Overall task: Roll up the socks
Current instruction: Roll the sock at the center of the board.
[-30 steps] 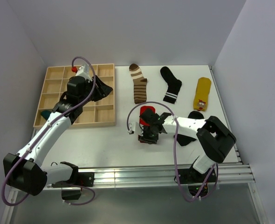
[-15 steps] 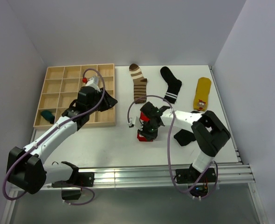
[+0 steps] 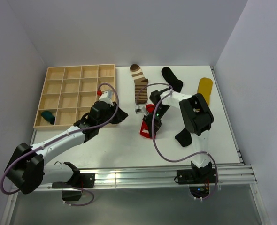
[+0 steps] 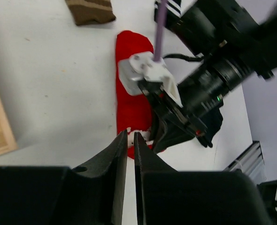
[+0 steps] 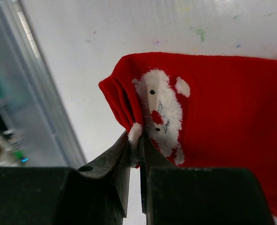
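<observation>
The red sock (image 3: 147,130) with a white cartoon patch lies flat mid-table. My right gripper (image 3: 151,123) is shut on its patched edge, which is bunched between the jaws in the right wrist view (image 5: 137,140); the sock (image 5: 223,103) spreads to the right there. My left gripper (image 3: 123,115) is shut and empty, just left of the red sock (image 4: 131,101), its tips (image 4: 130,136) in the air. The striped sock (image 3: 139,84), black banded sock (image 3: 171,77), yellow sock (image 3: 204,87) and plain black sock (image 3: 183,137) lie flat. The teal sock (image 3: 47,116) sits in the tray.
A wooden compartment tray (image 3: 75,82) stands at the back left. The right arm reaches across the black banded sock and hides part of it. Walls enclose the table at the back and sides; a metal rail (image 3: 143,176) runs along the near edge.
My left arm has swung right from the tray to beside the red sock. My right gripper has moved back and turned, closing on the red sock.
</observation>
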`<state>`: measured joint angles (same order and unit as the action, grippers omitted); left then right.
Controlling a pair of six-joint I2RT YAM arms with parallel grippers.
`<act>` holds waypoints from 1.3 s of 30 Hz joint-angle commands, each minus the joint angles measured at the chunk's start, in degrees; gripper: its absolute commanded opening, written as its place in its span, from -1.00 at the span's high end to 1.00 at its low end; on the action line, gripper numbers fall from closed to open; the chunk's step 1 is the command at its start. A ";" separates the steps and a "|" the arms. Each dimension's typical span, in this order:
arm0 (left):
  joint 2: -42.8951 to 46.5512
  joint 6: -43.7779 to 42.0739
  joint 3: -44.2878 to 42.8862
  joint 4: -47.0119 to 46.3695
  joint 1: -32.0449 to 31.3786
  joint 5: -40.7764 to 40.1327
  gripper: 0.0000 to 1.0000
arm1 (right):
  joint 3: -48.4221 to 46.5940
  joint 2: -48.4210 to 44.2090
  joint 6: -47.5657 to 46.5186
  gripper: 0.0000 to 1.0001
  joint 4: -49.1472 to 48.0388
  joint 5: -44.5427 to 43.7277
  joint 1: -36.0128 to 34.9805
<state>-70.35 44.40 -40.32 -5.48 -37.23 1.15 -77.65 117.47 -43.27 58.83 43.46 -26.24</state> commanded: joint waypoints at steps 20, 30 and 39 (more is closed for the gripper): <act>-22.37 -9.86 -0.29 -29.15 -10.40 15.02 0.21 | -9.10 13.14 -7.98 0.70 21.51 13.58 6.99; -28.70 -15.04 -2.66 -30.73 -10.67 17.39 0.10 | -8.84 14.01 -7.36 0.71 21.59 13.05 8.13; -30.82 -17.41 -2.14 -32.23 -10.58 14.85 0.05 | -7.96 14.45 -8.24 0.72 21.68 12.52 8.66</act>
<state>-101.21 29.56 -41.30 -34.09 -47.62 16.62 -85.47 131.44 -50.63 75.96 55.55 -18.20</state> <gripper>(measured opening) 0.469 0.150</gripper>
